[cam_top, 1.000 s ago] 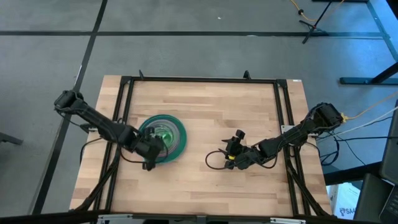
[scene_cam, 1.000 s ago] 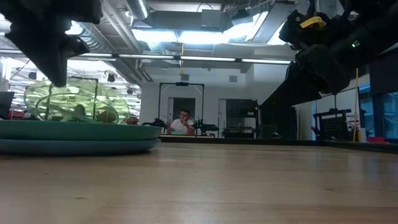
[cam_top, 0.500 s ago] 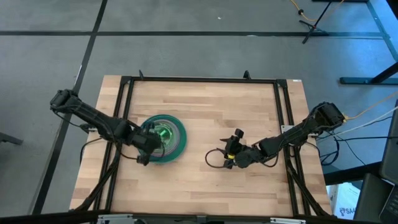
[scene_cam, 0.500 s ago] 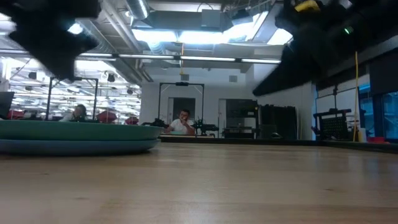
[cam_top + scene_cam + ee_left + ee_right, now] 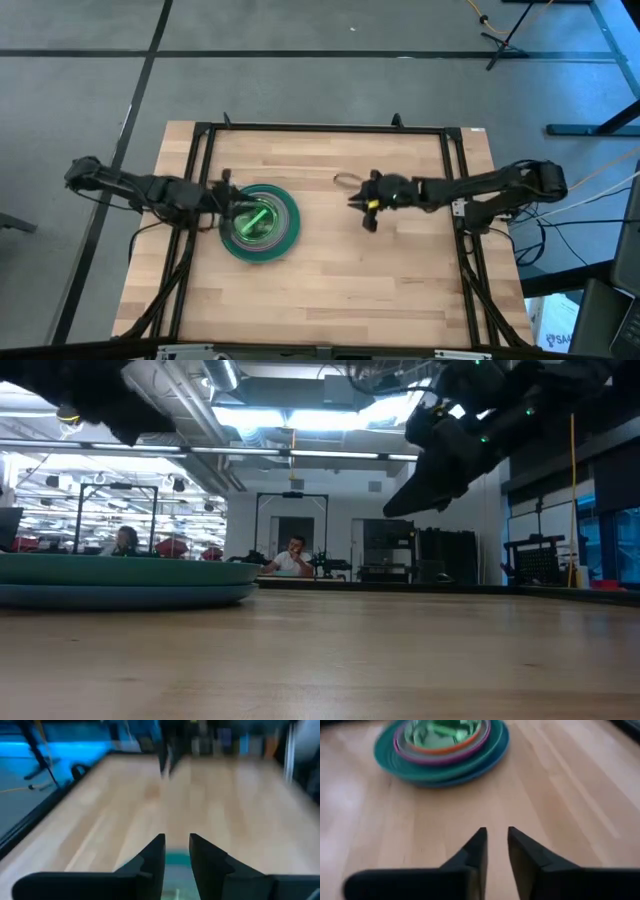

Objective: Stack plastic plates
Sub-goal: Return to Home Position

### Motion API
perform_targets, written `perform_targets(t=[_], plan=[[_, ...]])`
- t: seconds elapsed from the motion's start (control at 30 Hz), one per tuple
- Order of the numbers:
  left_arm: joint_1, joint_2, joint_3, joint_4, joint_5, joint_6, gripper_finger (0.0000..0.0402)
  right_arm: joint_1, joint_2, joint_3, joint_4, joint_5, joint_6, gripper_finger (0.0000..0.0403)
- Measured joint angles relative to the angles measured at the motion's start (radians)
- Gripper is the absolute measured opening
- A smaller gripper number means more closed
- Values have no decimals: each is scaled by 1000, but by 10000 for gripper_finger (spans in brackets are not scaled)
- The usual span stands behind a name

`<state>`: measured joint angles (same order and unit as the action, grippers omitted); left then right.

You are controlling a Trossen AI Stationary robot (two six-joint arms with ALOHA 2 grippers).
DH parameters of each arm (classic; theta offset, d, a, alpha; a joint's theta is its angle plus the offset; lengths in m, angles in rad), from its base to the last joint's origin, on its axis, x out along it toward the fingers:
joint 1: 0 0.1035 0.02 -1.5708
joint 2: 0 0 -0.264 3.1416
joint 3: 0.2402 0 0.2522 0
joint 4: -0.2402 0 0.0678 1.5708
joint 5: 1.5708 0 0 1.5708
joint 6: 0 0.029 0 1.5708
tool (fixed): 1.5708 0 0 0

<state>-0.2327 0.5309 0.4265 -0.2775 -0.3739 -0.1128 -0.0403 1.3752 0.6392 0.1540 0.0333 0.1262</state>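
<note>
Holding the left gripper [image 5: 224, 197] raised over the table [image 5: 330, 285], with the stack of plastic plates [image 5: 258, 223] just beneath and slightly ahead of its fingertips. Pressing its fingers [image 5: 152, 857] nearly together, leaving only a narrow slit and grasping nothing. Catching a sliver of teal rim [image 5: 176, 858] through that slit, directly below the tips.

Holding the right gripper [image 5: 358, 205] in the air too, well apart from the stack, aiming its fingertips toward it across bare wood. Drawing its fingers [image 5: 474, 852] just as close, likewise clasping nothing. Showing, ahead of those fingers and a little off to one side, the whole nested stack: a blue plate [image 5: 492, 764] at the bottom, a dark green plate [image 5: 384, 751] on it, then a magenta plate [image 5: 445, 761], an orange plate [image 5: 447, 750], and a translucent lime plate [image 5: 445, 730] uppermost. Not revealing any layers hidden between those.

Resting the stack's two broad lower rims [image 5: 120, 582] flat on the wood in the low view, with both arms hanging above table height, the left over the stack and the right farther along. Glimpsing a seated person [image 5: 293, 558] far behind the table, in the room beyond.
</note>
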Motion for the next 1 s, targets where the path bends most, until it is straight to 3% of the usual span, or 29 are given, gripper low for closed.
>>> perform_targets(t=[0.1, 0.23, 0.4, 0.67, 1.0], plan=[[13, -70, -46, 58, -18, -87, 71, -60, -68, -57, 44, -60, -12, 39], [12, -107, -101, 59, -49, -120, 50, -71, -211, -164, 98, -28, -27, 6], [12, -115, -133, 72, -115, -68, 22, -6, -456, -314, 132, 46, 8, 11], [12, -152, -199, 131, -112, -8, 3, 117, -806, -468, 136, 115, 26, 13], [75, -400, -333, 225, 92, 94, 1, 152, -1073, -625, 151, 89, 24, 14]])
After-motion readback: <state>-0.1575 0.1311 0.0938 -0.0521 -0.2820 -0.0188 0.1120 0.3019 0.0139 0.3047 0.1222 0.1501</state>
